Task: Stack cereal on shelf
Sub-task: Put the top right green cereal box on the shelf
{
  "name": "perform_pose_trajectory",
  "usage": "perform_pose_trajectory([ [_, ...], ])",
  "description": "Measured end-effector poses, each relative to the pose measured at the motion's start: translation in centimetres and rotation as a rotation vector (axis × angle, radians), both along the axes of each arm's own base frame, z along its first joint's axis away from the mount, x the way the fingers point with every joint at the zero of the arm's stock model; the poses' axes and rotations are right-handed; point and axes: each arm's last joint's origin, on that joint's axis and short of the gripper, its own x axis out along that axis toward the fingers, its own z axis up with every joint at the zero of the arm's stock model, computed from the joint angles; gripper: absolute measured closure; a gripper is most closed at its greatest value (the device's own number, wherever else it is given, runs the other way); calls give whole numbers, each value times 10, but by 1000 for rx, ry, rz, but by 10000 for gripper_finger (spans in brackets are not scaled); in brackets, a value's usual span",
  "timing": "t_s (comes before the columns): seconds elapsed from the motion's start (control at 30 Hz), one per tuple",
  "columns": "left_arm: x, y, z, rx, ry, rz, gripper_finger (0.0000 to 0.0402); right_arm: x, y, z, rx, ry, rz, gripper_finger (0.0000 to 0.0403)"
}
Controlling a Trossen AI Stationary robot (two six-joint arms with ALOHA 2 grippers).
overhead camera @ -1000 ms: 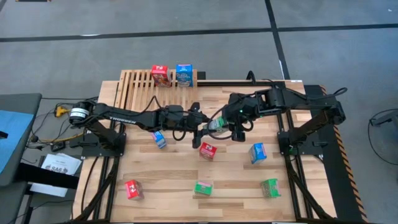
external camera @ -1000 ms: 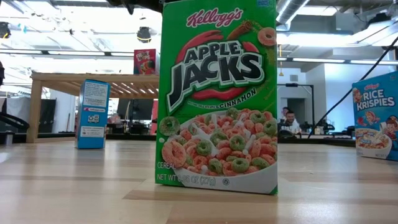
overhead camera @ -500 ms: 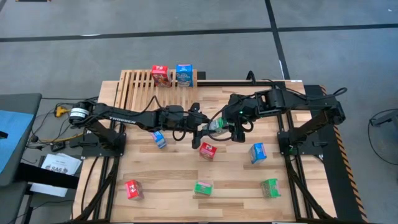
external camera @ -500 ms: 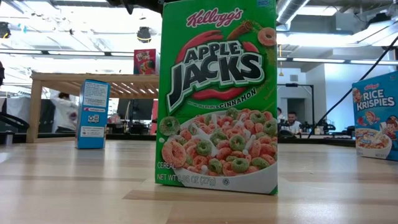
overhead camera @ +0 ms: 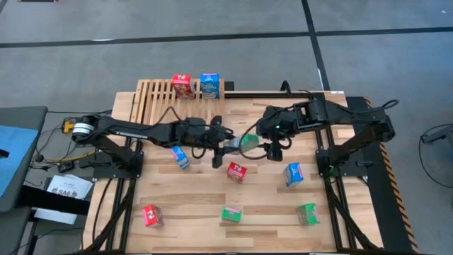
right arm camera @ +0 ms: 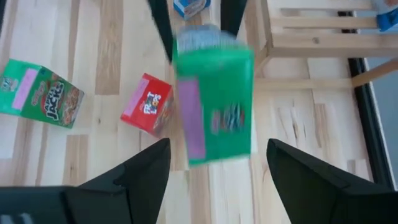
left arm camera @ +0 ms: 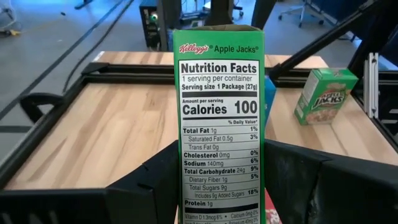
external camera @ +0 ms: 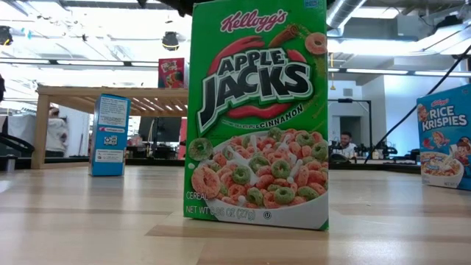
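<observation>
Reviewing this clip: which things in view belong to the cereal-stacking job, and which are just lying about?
Job in hand:
- shelf, with a red box and a blue box on it
- green box, gripped by the left end effector
- right end effector, open
- six loose boxes on the table

Lying about:
- papers beside the table
- person in the room behind
</observation>
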Motion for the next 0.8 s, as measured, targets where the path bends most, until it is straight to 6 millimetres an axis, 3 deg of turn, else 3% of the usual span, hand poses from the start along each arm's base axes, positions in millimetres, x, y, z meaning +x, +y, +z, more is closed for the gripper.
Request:
perform_pose_trajectory([
  [0.47, -99, -10, 76, 71, -118, 124, 223, -43, 8, 33, 62, -148, -15, 110],
  [0.63, -141, -9, 81, 73, -207, 173, 223, -54, 18, 38, 70, -167, 30, 110],
  [0.8, -174, -5, 65, 56, -335, 291, 223, -57, 28, 40, 99, -178, 52, 110],
])
